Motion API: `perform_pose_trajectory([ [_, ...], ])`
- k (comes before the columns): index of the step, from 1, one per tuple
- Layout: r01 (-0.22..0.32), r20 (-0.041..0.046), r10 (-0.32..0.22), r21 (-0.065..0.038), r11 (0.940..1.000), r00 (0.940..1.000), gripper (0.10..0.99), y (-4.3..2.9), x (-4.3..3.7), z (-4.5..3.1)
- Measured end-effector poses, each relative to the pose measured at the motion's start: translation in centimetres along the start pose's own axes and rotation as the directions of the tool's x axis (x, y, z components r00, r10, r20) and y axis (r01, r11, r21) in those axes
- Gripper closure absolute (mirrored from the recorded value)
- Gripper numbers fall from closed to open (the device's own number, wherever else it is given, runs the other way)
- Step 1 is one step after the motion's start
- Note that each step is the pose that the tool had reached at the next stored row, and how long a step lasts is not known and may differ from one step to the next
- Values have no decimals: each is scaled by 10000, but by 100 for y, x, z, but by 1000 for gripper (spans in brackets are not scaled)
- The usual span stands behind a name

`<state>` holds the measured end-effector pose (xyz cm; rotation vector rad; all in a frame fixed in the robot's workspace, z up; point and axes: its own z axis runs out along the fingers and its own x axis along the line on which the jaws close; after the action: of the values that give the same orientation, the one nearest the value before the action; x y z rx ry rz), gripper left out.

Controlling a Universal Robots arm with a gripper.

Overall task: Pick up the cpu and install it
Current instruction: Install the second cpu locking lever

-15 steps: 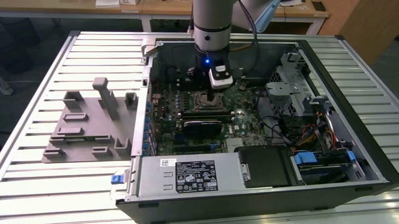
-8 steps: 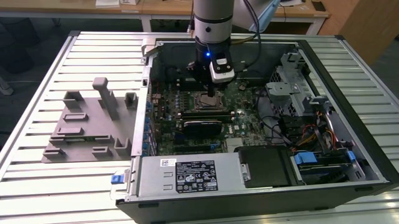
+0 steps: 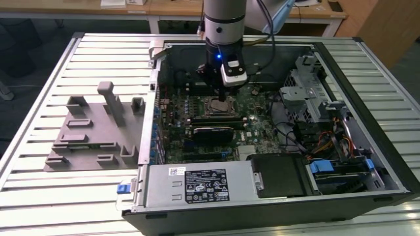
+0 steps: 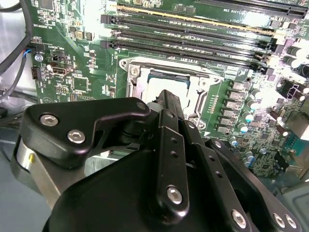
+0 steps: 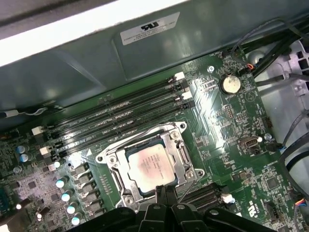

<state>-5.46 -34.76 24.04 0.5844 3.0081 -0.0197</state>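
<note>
The cpu (image 5: pixel 151 166), a flat silvery square chip, lies in the metal-framed socket (image 5: pixel 112 170) on the green motherboard (image 5: pixel 227 116) inside the open computer case. In the exterior view the arm reaches down into the case, with my gripper (image 3: pixel 220 92) just above the cpu (image 3: pixel 222 104). In both wrist views the black fingers are pressed together with nothing between them. The gripper's (image 5: pixel 163 189) tips hover at one edge of the chip. From the other side, the gripper (image 4: pixel 166 96) covers part of the pale cpu (image 4: pixel 161 83).
Rows of memory slots (image 5: pixel 116 116) run beside the socket. A black ribbed module (image 3: pixel 213 132) sits just in front of it. Cables and a drive cage (image 3: pixel 315 98) fill the case at the exterior view's right. A grey plate with upright blocks (image 3: pixel 92 132) lies on the slatted table.
</note>
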Motion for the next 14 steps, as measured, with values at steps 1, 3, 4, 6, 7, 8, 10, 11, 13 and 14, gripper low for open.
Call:
perform_pose_trajectory([
  [1,0,0,0,0,10000,10000,980,0,-1,-10],
  [3,0,0,0,0,10000,10000,980,0,-2,-27],
  [4,0,1,0,-2,10000,10000,980,0,-3,-36],
  [6,0,1,0,-1,10000,10000,980,0,-4,-55],
  [7,0,1,0,-1,10000,10000,980,0,-5,-58],
  [8,0,1,0,-3,10000,10000,980,1,-5,-58],
  [10,0,1,0,-3,10000,10000,980,0,-5,-59],
  [11,1,0,-1,0,10000,10000,980,-1,-5,-61],
  [13,1,0,-1,0,10000,10000,980,-13,-10,-61],
  [14,0,0,0,-1,10000,10000,980,-25,-15,-60],
])
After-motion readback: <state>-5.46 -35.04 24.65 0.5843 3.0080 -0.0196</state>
